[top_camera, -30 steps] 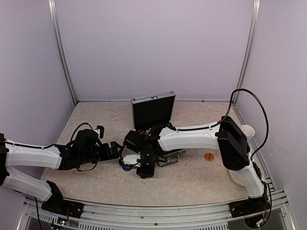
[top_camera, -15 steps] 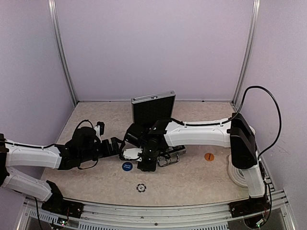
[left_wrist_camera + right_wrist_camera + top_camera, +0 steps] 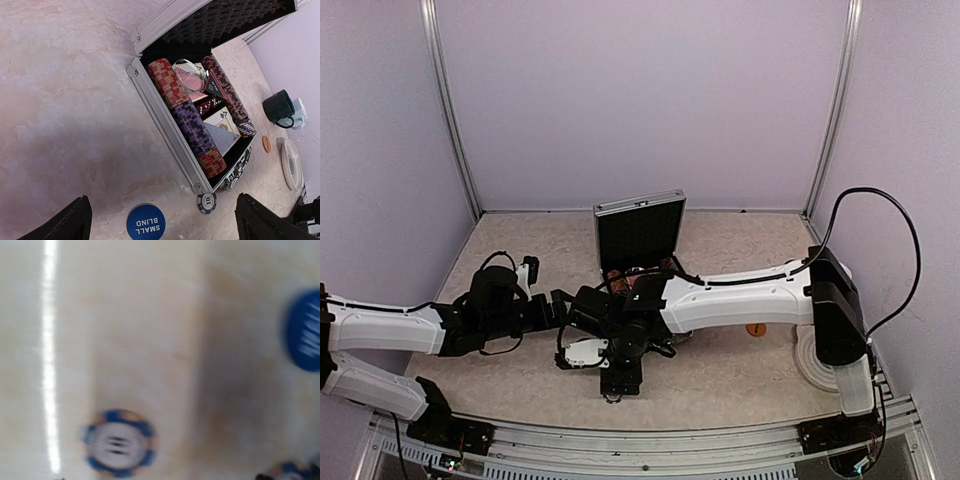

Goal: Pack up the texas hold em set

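Seen from above, a pale marbled surface lies between lilac walls with aluminium posts at the corners. At frame centre the silver case of the texas hold em set stands with its lid upright. The left gripper lies just left of it. The right gripper sits below the case, pointing at the lower edge; it is released.

From the left wrist, the case fills the upper centre, holding rows of chips, card decks and a black triangle. The left gripper is released, its fingers wide apart in the lower corners. Between them lies a blue button reading "SMALL BLIND". A loose chip marked "10" touches the case's near corner. At right stand a dark mug and an orange disc.

Through the right wrist all is blurred: a blue-and-white chip lies lower left, and the blue button is at the right edge, its lettering unreadable.
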Controlling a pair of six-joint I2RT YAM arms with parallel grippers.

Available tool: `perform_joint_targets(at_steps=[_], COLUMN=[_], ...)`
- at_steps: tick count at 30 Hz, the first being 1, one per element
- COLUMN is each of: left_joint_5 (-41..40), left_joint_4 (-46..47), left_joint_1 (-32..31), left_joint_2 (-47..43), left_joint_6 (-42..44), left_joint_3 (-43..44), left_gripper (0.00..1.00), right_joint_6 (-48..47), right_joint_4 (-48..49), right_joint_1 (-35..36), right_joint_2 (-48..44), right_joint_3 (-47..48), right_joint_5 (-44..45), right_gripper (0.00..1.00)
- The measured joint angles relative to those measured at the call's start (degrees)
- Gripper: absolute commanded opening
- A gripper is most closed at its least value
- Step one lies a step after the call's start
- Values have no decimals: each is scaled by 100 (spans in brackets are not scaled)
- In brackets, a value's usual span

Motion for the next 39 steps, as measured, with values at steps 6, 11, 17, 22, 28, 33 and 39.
perform_joint_targets(at_steps=[6, 11, 17, 22, 28, 33, 39], left_joint_5=[4, 7, 4, 4, 2, 2, 0], left_joint_4=[-116, -177, -203, -225, -264, -275, -348], left_joint_1=[216, 306, 321, 358, 380, 387, 396], left_joint_2=[-2, -81, -205, -315, -503, -675, -955], left_joint_6=[-63, -92, -114, -131, -140, -179, -214], left_joint_3=[-4, -79, -205, -280, -361, -479, -645], left_gripper=[99, 99, 99, 99, 99, 99, 99], right_joint_6=[-131, -177, -188, -188, -197, -173, -85], right_joint_4=[-105, -240, -382, -522, -656, -710, -706], right_joint_1=[197, 162, 151, 151, 140, 107, 74], right_joint_2=[299, 643, 767, 850, 975, 1040, 1091], right_joint_3=[251, 321, 461, 599, 765, 872, 955], right_joint_5=[-109, -111, -142, -203, -474, -527, -581], right_gripper=[84, 87, 85, 80, 73, 57, 38])
